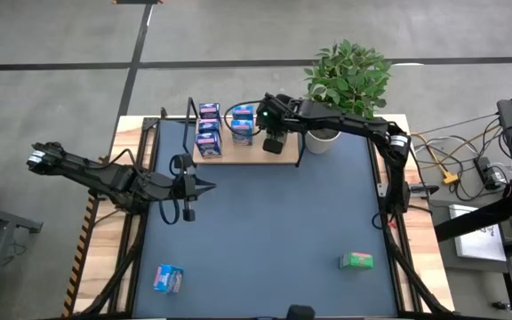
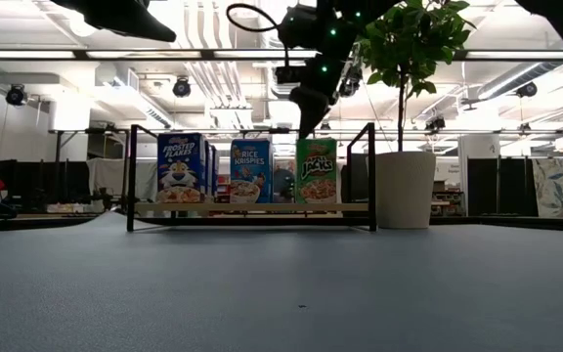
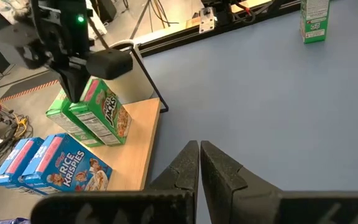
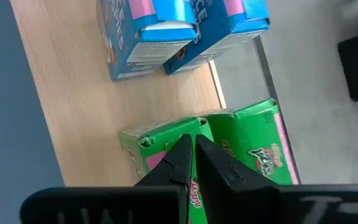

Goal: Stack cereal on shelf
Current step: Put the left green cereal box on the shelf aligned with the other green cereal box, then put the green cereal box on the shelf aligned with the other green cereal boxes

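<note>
Closed right gripper (image 4: pixel 189 149) jaws rest atop upright green cereal (image 4: pixel 166 146) on shelf (image 4: pixel 73 99).

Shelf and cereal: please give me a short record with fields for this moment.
shelf: wooden board at the table's far edge, beside the plant
on shelf: dark blue boxes, light blue boxes, green boxes, all upright
off shelf: green box, blue box
right gripper: shut, directly above the green boxes
left gripper: shut, over bare mat
</note>
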You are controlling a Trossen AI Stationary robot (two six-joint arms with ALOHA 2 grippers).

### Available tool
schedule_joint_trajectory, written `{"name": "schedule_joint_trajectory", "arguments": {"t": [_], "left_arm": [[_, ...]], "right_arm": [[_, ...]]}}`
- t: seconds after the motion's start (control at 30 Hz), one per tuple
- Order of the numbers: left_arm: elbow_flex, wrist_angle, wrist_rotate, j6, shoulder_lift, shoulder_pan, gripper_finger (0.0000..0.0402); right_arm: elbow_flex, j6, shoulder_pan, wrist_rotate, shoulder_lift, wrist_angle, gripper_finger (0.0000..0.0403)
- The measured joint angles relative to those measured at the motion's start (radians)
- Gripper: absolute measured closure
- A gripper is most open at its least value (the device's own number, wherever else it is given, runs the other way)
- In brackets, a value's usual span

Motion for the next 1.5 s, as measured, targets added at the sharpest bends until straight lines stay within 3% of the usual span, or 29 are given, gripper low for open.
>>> {"name": "schedule_joint_trajectory", "arguments": {"t": [1.17, 1.5], "left_arm": [[0.0, 0.0, 0.0, -0.005, 0.0, 0.0, 0.0402], [0.0, 0.0, 0.001, -0.043, 0.0, 0.0, 0.0402]], "right_arm": [[-0.002, 0.008, -0.015, 0.002, 0.0, -0.013, 0.039], [0.066, -0.002, 0.062, 0.0, -0.057, -0.019, 0.039]]}}
